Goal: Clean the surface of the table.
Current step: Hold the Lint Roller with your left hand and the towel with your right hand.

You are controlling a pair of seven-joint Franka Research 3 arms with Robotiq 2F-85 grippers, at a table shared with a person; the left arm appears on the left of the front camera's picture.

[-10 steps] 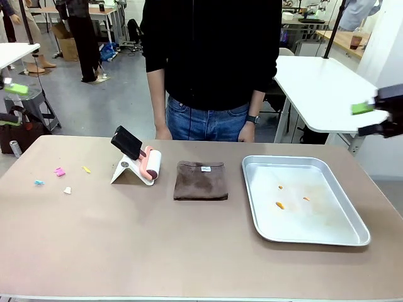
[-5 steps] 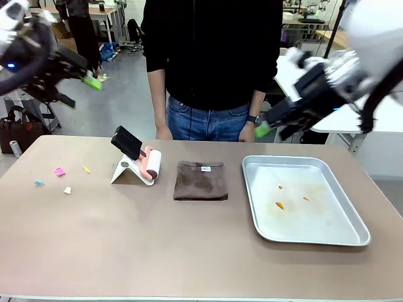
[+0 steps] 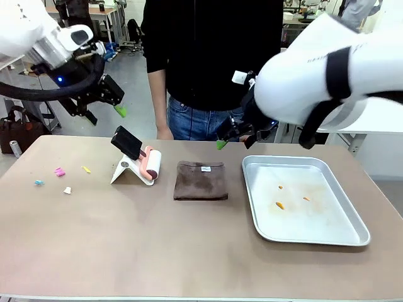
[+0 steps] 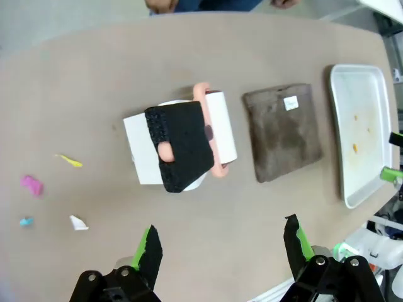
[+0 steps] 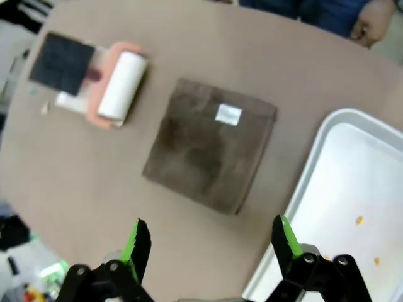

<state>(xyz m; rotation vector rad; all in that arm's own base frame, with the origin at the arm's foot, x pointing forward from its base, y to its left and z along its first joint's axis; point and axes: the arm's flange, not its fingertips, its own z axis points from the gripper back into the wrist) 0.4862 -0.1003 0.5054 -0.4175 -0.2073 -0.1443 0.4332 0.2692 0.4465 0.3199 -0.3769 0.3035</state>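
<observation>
Desk (image 3: 189,251), wide w/ a beige-brown top, runs across the room in front of me, between two white robot arms and a person (image 3: 211,63) standing at its far edge. Cleaning gear sits in a row across the middle, prob. laid out so either arm can reach it: a lint roller (image 3: 150,165) propped on a white stand (image 3: 121,173) w/ its black handle angled up for an easy pinch, a folded brown cloth (image 3: 200,180) lying flat just beside it, and a shiny metal tray (image 3: 284,159) toward the robot's right. Small coloured paper scraps (image 3: 60,171) lie scattered on the desk's left part, well apart from the tray; a few orange crumbs (image 3: 278,205) lie inside the tray. Left tool (image 4: 221,242) hangs above the roller, jaws spread wide, nothing in them, seemingly lined up to take the handle. Right tool (image 5: 211,236) hovers over the cloth, jaws also spread wide & empty, likely aiming for the cloth. No wiping or rolling begun yet, I'd say; the mess is all in place.
</observation>
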